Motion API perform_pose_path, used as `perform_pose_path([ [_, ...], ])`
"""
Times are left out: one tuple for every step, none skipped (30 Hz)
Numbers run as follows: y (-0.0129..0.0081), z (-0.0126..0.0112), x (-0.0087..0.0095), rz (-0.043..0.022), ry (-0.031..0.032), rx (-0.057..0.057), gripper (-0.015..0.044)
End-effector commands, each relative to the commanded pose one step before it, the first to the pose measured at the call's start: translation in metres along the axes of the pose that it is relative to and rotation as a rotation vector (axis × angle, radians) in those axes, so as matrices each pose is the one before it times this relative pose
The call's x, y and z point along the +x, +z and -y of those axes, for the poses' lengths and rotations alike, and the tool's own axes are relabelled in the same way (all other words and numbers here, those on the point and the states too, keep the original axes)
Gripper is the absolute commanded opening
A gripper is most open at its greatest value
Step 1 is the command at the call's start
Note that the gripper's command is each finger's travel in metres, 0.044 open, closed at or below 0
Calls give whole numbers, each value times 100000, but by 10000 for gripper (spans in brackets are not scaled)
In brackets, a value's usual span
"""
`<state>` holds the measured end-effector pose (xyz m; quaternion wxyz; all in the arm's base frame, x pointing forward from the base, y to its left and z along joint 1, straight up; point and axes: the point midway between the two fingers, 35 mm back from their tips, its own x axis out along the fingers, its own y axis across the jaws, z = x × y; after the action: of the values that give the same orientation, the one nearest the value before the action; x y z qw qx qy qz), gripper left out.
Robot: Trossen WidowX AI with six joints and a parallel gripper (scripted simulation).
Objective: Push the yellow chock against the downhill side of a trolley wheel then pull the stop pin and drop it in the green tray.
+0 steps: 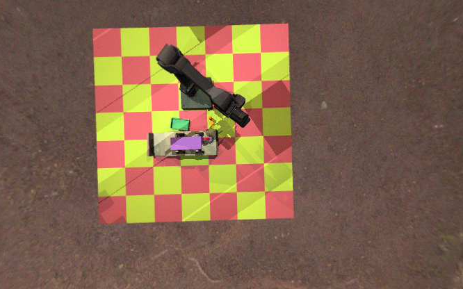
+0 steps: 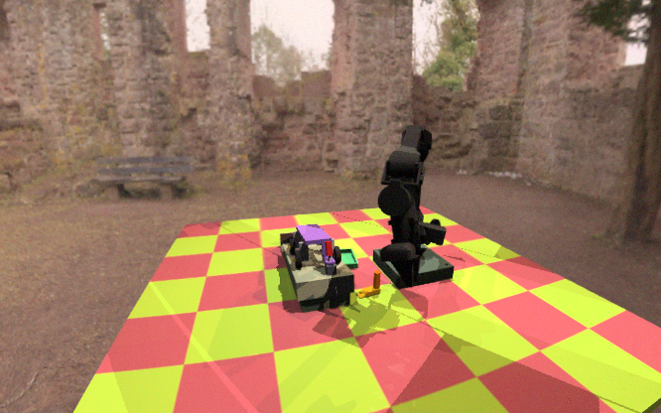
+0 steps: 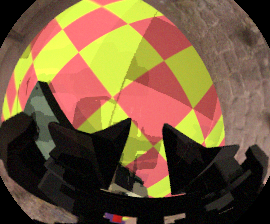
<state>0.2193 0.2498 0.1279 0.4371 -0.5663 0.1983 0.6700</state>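
- The black parallel-jaw gripper (image 1: 242, 120) hangs above the checkered mat with its fingers partly closed on nothing; in the wrist view only mat shows between the two dark fingers
- The small yellow chock with orange handle (image 1: 210, 121) sits on the mat at about 9 o'clock from the gripper in the top view, near it, and apart from the ramp
- The purple-topped trolley (image 1: 185, 142) stands on the grey block ramp (image 1: 158, 144), the red-headed stop pin (image 1: 206, 138) at its 3 o'clock end; the green tray (image 1: 180, 124) lies just beside the ramp at 12 o'clock
- Risk: no wheel is chocked, so a low sweep that clips the pin or trolley would likely set it rolling
- Risk: a push high on the handle may tip the chock
- The red-and-yellow checkered mat (image 2: 230, 328) lies on bare earth among stone ruin walls (image 2: 369, 76), with a bench (image 2: 141, 174) behind
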Motion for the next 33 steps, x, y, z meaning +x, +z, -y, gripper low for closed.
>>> perform_pose_path([
  [-3638, -2564, -1431, -9664, 3304, 18113, 190],
  [-1110, -595, -310, -2663, 788, 5015, 190],
  [-1114, -584, -276, -2651, 785, 4995, 190],
  [-1118, -572, -243, -2642, 782, 4973, 190],
  [-1120, -561, -210, -2633, 780, 4950, 190],
  [-1121, -548, -178, -2625, 778, 4925, 190],
  [-1121, -536, -146, -2619, 777, 4898, 190],
  [-1120, -524, -114, -2614, 777, 4870, 190],
  [-1115, -510, -83, -2604, 774, 4828, 190],
  [-894, -396, -42, -2087, 621, 3851, 190],
  [-537, -230, -13, -1252, 373, 2300, 190],
  [-179, -75, -2, -417, 124, 765, 190],
  [0, 0, 0, 0, 0, 0, 190],
  [0, 0, 0, 0, 0, 0, 190],
  [0, 0, 0, 0, 0, 0, 190],
  [0, 0, 0, 0, 0, 0, 190],
  [9, 7, 62, 1, -1, 0, 190],
  [26, 20, 186, 2, -1, 0, 190],
  [23, 16, 255, 2, -1, 0, 190],
  [33, 20, 396, 3, -1, 0, 190],
  [14, 11, 390, 1, 0, 0, 190],
  [11, 5, 390, 1, 0, 0, 190],
  [3, 12, 418, 0, 0, 0, 190],
  [0, 4, 343, 0, 0, 0, 190],
  [-11, -6, 357, -1, 1, 0, 190],
  [-12, -10, 331, -1, 1, 0, 190],
  [-21, -17, 376, -2, 2, 0, 190],
  [-22, -20, 342, -2, 2, 0, 190],
  [-22, -19, 277, -2, 2, 0, 190],
  [-18, -17, 214, -2, 2, 0, 190],
  [-11, -11, 128, -1, 1, 0, 190],
  [-4, -4, 43, 0, 0, 0, 190],
  [0, 0, 0, 0, 0, 0, 190],
])
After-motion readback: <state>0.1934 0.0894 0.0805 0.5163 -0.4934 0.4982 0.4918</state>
